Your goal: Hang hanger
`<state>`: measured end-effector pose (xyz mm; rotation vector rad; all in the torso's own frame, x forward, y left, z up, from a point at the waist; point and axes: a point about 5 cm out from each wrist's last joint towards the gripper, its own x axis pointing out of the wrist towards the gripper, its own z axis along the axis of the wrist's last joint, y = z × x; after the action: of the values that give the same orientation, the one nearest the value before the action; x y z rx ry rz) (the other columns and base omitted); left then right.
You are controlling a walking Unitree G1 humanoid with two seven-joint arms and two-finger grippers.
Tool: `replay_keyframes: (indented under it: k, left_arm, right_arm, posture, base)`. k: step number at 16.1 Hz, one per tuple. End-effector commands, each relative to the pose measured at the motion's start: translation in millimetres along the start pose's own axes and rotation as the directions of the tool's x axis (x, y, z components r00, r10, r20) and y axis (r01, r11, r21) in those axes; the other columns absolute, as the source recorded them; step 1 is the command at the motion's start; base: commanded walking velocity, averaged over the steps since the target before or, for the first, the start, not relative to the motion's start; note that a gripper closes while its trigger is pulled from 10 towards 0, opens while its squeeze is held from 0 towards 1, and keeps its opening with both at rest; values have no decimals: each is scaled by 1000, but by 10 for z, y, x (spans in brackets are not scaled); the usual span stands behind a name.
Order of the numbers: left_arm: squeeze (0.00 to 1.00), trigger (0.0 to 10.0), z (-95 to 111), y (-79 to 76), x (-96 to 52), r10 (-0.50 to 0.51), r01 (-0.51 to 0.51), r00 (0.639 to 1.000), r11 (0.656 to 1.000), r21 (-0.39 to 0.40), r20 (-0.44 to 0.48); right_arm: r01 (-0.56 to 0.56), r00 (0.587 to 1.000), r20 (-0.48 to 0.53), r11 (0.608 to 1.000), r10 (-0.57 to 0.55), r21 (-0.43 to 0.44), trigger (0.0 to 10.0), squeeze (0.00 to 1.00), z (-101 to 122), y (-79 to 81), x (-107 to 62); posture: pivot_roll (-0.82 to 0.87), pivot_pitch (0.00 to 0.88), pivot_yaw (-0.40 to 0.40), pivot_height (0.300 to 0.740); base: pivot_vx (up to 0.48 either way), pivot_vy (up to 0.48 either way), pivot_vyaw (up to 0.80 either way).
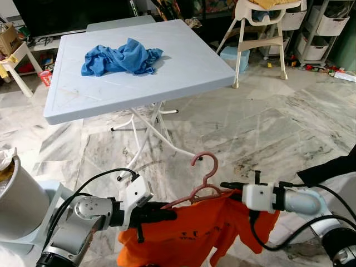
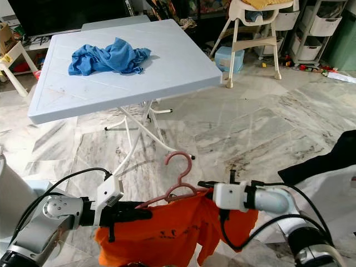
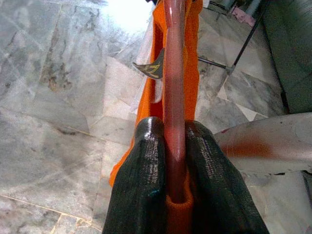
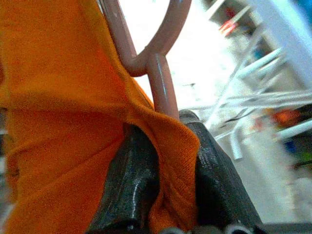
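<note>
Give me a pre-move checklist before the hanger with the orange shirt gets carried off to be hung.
1. Left gripper shut on the pink hanger arm: ok.
2. Right gripper shut on hanger arm through the orange shirt: ok.
3. Shirt draped over both hanger shoulders: ok.
4. Hook up and free: ok.
5. Rail or rod to hang it on in sight: not ok.
6. White folding table ahead, apart from the hanger: ok.

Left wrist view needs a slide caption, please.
Left gripper clamps the pink hanger carrying an orange shirt.
</note>
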<state>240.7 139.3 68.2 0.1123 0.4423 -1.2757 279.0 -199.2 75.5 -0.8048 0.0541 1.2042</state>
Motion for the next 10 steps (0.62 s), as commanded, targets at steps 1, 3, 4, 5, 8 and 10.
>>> replay_keyframes:
  k: [1, 3, 4, 5, 8, 10]
  left_arm:
    - [0, 0, -26, -47, 60, -24, 24, 1000, 1000, 9, -11]
    - [0, 0, -53, -36, 85, -8, 9, 1000, 1000, 13, -15]
    - [0, 0, -71, -38, 110, -2, 2, 1000, 1000, 19, -19]
    - [0, 0, -82, -38, 124, 4, -4, 1000, 1000, 22, -21]
    - [0, 0, -106, -29, 117, 24, -24, 999, 999, 24, -23]
    - [0, 0, -126, -16, 111, 39, -38, 999, 999, 28, -25]
  right_arm:
    - [48, 998, 46, 994, -53, 100, 10000, 0, 53, -100, 8]
    - [136, 989, 41, 981, -142, 136, 10000, 0, 61, -177, 22]
    - [157, 987, 2, 980, -158, 122, 10000, 0, 32, -198, 33]
    - [170, 985, -4, 976, -171, 137, 10000, 0, 31, -225, 57]
    - [114, 991, 57, 980, -125, 164, 10000, 612, 123, -310, 55]
    - [79, 997, 11, 983, -82, 166, 10000, 1000, 122, -363, 36]
  posture:
    - [-109, 53, 95, 740]
    - [-111, 56, 93, 740]
    - [-107, 54, 89, 740]
    - [-106, 53, 88, 740]
    - [-101, 50, 83, 740]
    - [-100, 49, 81, 740]
  base:
    - [0, 0, 0]
    - [0, 0, 0]
    - [0, 0, 0]
    - [0, 0, 0]
    - [0, 0, 0]
    - [0, 0, 0]
